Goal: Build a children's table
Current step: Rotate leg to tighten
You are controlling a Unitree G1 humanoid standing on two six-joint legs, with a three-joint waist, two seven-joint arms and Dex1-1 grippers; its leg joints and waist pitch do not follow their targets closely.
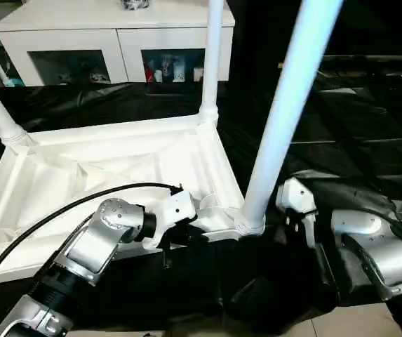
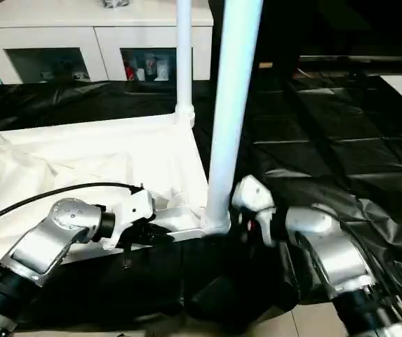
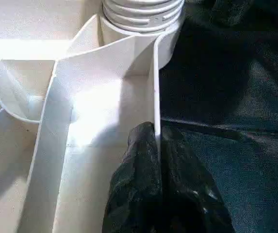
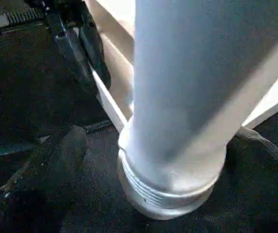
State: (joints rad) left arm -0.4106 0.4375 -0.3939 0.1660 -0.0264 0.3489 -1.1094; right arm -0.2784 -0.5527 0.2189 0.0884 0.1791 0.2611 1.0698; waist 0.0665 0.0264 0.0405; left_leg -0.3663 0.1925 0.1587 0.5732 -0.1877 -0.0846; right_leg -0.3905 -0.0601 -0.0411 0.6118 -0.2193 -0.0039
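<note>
Top [image 1: 109, 175] inverted on black sheet [image 1: 369, 140], sockets up so legs drop in. Near-corner leg [image 1: 285, 119] seated, threads visible at base.
Left gripper [image 3: 154, 160] pinched on top's rim at leg's 9 o'clock: likely bracing against twist.
Right gripper [image 1: 300, 210] wide open, empty, at leg's 3 o'clock.
Far leg [image 1: 211, 63] at 12 o'clock.

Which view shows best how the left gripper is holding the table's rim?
The left wrist view: the left gripper is closed on the thin rim wall near the corner socket. The head views show the left gripper small at that edge. The right wrist view catches its fingers on the rim behind the leg.
</note>
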